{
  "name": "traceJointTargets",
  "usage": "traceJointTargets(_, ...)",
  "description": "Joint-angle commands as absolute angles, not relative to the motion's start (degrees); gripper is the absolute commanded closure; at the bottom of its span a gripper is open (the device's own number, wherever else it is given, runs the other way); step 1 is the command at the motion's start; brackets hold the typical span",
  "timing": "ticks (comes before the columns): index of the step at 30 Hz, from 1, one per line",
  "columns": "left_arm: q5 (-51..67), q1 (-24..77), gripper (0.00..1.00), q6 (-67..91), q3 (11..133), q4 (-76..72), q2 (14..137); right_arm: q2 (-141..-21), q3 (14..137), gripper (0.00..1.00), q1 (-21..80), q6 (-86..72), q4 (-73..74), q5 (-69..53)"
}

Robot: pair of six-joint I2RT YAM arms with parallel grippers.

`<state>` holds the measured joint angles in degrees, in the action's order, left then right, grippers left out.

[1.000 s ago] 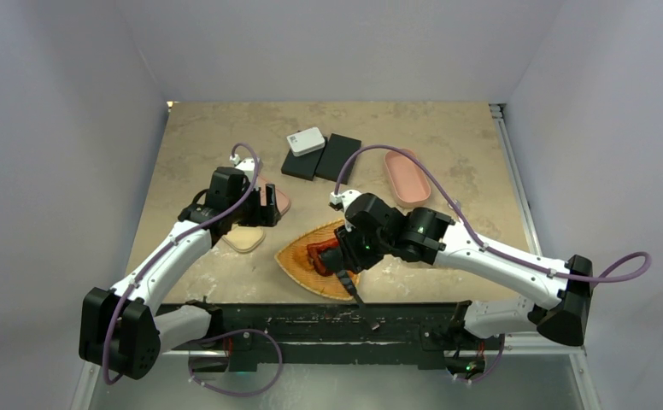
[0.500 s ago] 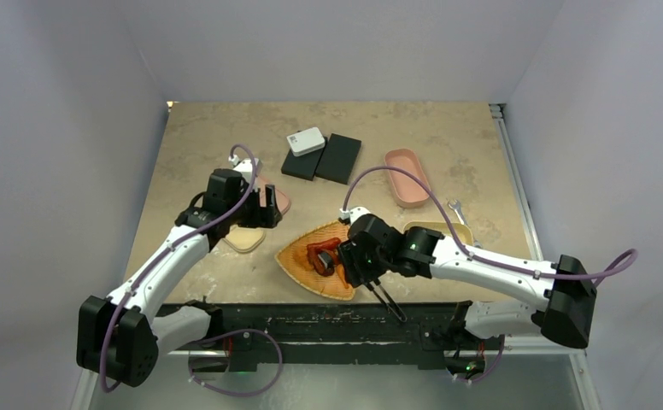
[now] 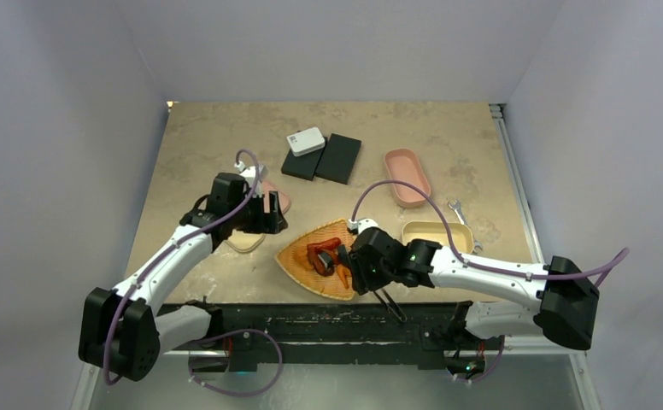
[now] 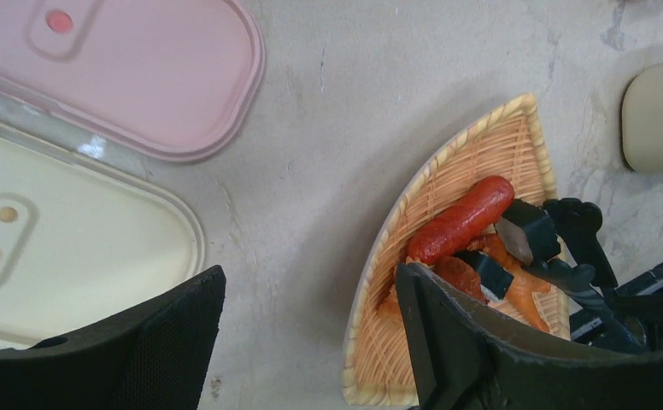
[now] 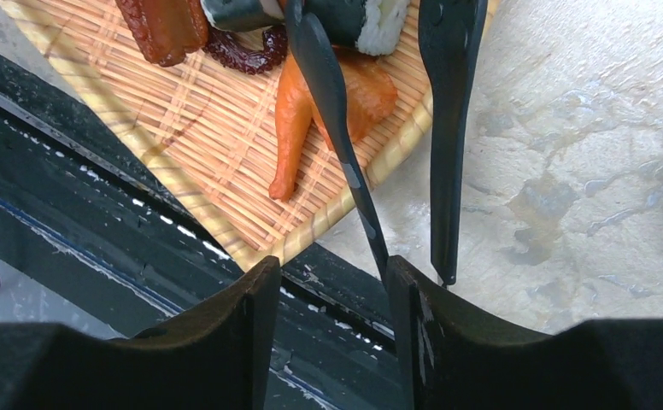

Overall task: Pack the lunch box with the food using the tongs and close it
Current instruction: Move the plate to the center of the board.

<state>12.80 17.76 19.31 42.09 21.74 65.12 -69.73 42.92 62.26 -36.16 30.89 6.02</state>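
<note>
Right, top view: beige marbled table [image 3: 208, 145] boxed in by pale walls; black pads [image 3: 332, 161] and white box [image 3: 306, 141] at the far side; pink box [image 3: 407, 175], cream box [image 3: 435, 232] and silver tool [image 3: 458, 207] to the right; tongs [image 3: 388, 303] run from the food [image 3: 324, 254] on the wicker tray [image 3: 294, 263] out over the near rail; left wrist: left gripper [image 4: 309, 278] open above bare table, pink lid [image 4: 140, 77] and cream lid [image 4: 72, 248] to one side, tray to the other; right wrist: right gripper [image 5: 328, 269] part open beside the tongs; black ends straddle a dark roll [image 5: 371, 17]

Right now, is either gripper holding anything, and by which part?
The right gripper holds nothing, with the slim dark-grey V-shaped tongs beside its fingers; the left gripper is open and empty.
</note>
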Motion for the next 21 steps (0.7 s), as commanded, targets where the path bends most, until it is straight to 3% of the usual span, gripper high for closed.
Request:
traceJointTargets(1, 17.3, 17.9, 0.28, 25.2, 38.5, 20.0, 65.1, -68.8, 41.6, 0.49, 62.5, -37.9, 27.0, 5.3)
traceJointTargets(11, 17.4, 19.4, 0.31, 31.3, 34.2, 18.3, 65.3, -70.7, 40.1, 0.57, 62.5, -37.9, 25.3, 5.3)
traceJointTargets(21, 17.0, 21.8, 0.53, 32.4, 33.3, 17.1, 68.2, -70.0, 43.1, 0.55, 62.5, -37.8, 26.8, 9.4)
